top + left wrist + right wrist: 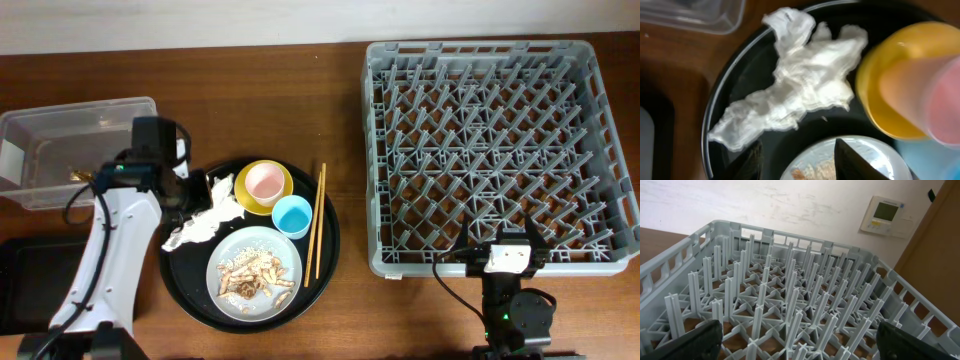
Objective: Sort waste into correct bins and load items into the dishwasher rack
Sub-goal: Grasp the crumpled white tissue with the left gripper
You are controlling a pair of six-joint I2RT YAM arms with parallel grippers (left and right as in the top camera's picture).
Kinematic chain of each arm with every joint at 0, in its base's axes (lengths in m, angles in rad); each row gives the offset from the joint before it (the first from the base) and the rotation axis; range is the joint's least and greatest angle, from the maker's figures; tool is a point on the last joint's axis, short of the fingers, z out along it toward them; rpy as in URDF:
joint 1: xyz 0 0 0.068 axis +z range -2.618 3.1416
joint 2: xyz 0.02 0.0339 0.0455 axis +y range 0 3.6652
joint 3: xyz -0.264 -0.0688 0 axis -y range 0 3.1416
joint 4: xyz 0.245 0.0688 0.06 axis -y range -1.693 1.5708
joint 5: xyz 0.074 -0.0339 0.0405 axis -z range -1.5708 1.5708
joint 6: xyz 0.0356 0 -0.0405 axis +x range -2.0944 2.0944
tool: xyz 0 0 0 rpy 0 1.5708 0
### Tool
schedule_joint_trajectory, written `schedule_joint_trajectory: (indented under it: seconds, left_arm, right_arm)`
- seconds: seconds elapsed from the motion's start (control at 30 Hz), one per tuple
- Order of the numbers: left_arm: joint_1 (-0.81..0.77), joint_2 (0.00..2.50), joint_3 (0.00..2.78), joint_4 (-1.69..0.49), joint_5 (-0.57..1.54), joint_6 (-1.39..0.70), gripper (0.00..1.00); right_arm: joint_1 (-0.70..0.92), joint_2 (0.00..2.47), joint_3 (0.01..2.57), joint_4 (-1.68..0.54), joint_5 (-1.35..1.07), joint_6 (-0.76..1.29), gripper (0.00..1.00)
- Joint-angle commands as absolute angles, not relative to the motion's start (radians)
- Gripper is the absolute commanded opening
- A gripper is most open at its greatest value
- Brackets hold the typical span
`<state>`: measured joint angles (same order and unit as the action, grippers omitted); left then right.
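Brown wooden tabletop under everything; left of centre, a round black tray (335, 240) carries the crumpled white tissue (205, 215) at its upper left, a pink cup (264, 181) sitting in a yellow bowl (283, 190), a blue cup (292, 215) just beside them, two chopsticks (316, 225) along the right, and a plate (216, 268) of beige scraps (255, 275) at the bottom; the left gripper (805, 162) hangs over the tissue, jaws apart, gripping nothing; a clear box (60, 115) at upper left holds a small gold scrap (78, 175); a flat black tray (30, 280) lies lower left; the rack (480, 47) fills the right, the right gripper (800, 345) spread wide at its lower edge.

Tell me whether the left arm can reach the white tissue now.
Probably yes: the left gripper is right above the tissue with jaws apart, nothing lies on it, and the yellow bowl sits beside.
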<state>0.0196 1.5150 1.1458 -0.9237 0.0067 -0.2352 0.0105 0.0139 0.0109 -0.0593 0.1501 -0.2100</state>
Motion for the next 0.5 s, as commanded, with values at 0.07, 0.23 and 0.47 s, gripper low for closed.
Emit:
schedule_joint_trajectory:
  seconds: [0.07, 0.23, 0.47]
  left_arm:
    - [0.015, 1.571, 1.012, -0.737, -0.049, -0.253, 0.45]
    - [0.013, 1.711, 1.008, -0.613, -0.041, -0.253, 0.45]
    - [0.013, 1.834, 1.008, -0.553, 0.024, -0.23, 0.4]
  right_arm:
    - [0.004, 0.009, 0.006, -0.065, 0.166, -0.208, 0.99]
    - [0.004, 0.009, 0.006, -0.065, 0.166, -0.208, 0.98]
    - [0.004, 0.009, 0.006, -0.065, 0.166, -0.208, 0.99]
